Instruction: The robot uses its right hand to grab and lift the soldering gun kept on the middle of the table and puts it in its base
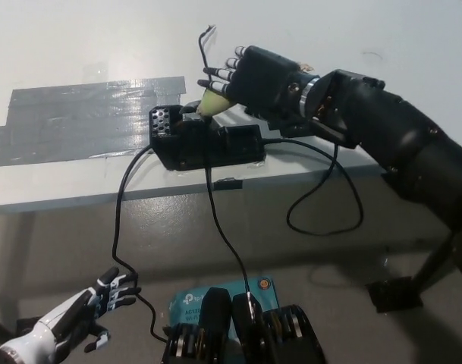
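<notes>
Nearest, the white left hand (73, 317) is seen low at the picture's left, below the table edge, fingers spread and holding nothing. Beside it a teal box (215, 302) lies on the floor. Black cables (118, 220) hang over the front edge of the white table (352, 45). The black base (204, 141) is set close to that edge, beside a patch of grey tape (79, 117). The yellow-green handle of the soldering gun (215, 100) is seen resting in the base. The black right hand (255, 76) is held just behind it, fingers opened wide, empty. Bare tabletop is left beyond.
</notes>
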